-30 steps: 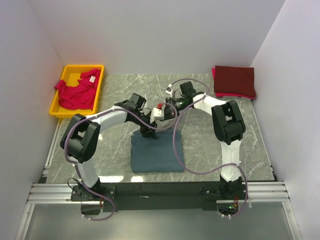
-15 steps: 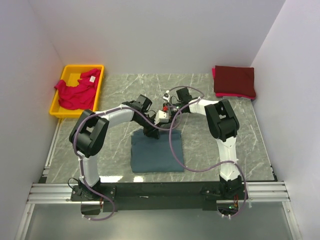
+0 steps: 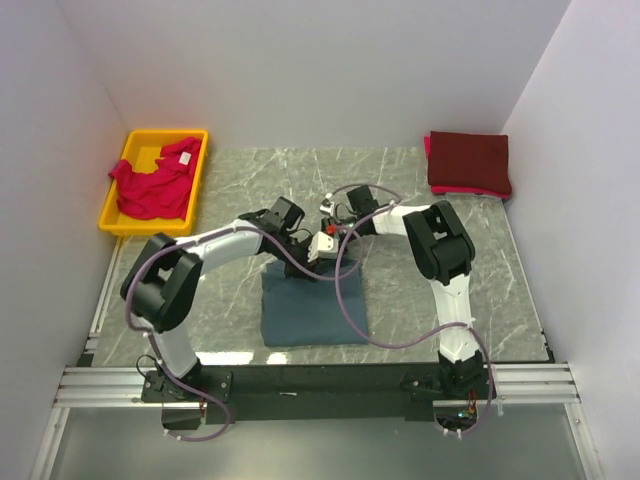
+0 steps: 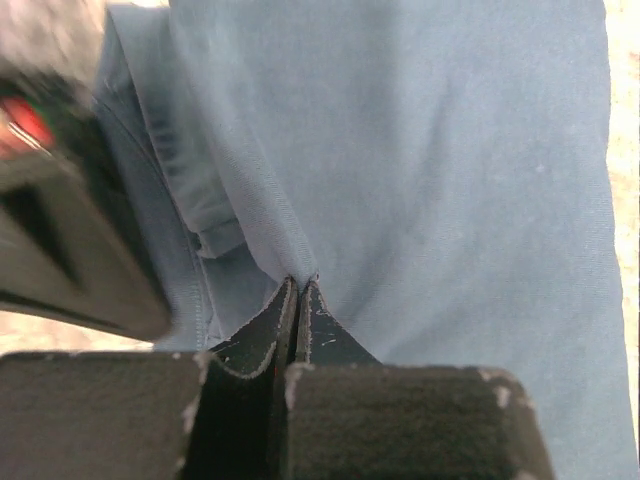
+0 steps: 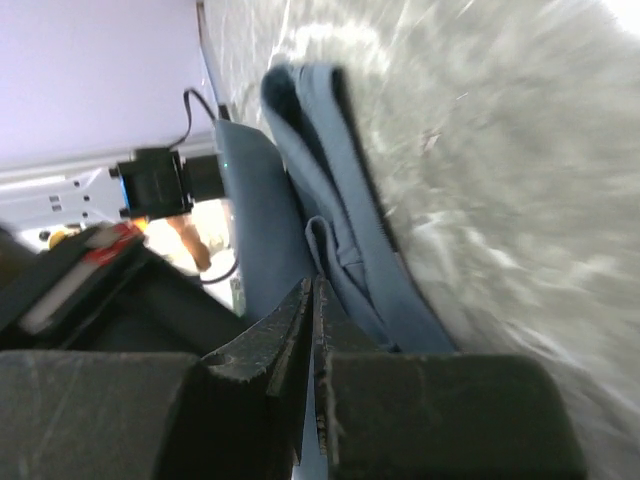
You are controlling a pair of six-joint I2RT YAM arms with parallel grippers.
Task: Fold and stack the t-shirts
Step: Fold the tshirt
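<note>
Left claw (image 4: 298,283) pinching blue shirt (image 4: 430,150) fold, right claw (image 5: 311,288) gripping same shirt, both at its 12 o'clock edge

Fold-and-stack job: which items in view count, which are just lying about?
Job:
- blue-grey t-shirt, centre of table
- pinkish-red t-shirt, in bin
- folded maroon t-shirt, far right corner

Lying about:
- yellow bin
</note>
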